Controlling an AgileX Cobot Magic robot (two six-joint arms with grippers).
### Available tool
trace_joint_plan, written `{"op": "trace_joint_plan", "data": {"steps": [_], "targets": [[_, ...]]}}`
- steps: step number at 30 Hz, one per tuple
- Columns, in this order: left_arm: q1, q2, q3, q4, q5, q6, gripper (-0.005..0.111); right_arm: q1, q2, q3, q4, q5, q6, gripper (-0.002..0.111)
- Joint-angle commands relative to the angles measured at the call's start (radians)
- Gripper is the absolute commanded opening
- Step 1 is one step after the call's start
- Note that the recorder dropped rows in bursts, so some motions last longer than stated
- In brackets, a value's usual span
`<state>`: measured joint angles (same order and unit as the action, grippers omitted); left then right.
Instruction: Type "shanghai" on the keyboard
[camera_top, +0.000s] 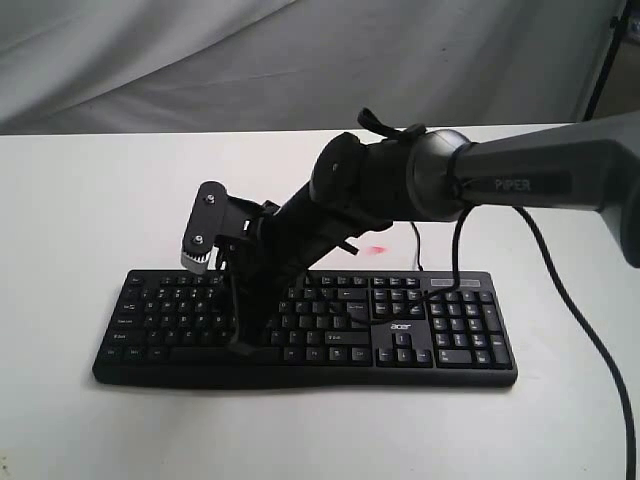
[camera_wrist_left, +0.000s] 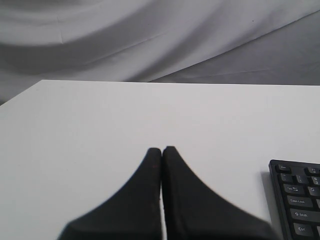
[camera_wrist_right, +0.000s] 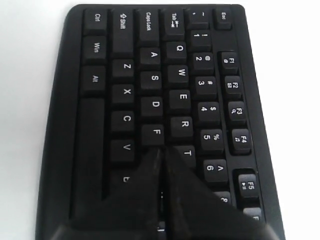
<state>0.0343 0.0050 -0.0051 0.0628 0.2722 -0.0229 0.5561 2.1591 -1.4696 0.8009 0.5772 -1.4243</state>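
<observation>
Keyboard (camera_top: 440, 330) position first: it lies flat on the white table (camera_top: 80, 200), around the middle of the visible part in the exterior view. Its long axis runs parallel to the table's far edge. The number pad end points to the right side, the Esc and Ctrl end to the left, and the space-bar row faces the near edge.

The right gripper (camera_top: 243, 340) reaches across the middle and comes down steeply on the letter block. Its jaws are clenched together on nothing, forming a single blunt point. In the right wrist view that point (camera_wrist_right: 162, 152) sits at the home row just past the F key (camera_wrist_right: 156, 134), about where G should be. Whether it presses or only touches the key cannot be told.

The left gripper (camera_wrist_left: 161, 150), also clenched and empty, hangs over bare table just off the keyboard's Ctrl end.

The right arm is plainly the nearer one. From its tip the remaining letters lie both ways along the long axis, so the coming move is likely a small lift and a sideways shift.
</observation>
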Motion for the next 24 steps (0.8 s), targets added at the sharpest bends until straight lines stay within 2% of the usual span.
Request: {"op": "trace_joint_plan", "data": {"steps": [1,24], "targets": [[-0.004,-0.005,0.005,-0.001,-0.006,-0.001,0.001,-0.01,0.008,0.007,0.0,-0.004,-0.013,0.0],[-0.004,-0.005,0.005,-0.001,-0.006,-0.001,0.001,-0.022,0.031,0.007,0.002,0.024,-0.022,0.0]]}}
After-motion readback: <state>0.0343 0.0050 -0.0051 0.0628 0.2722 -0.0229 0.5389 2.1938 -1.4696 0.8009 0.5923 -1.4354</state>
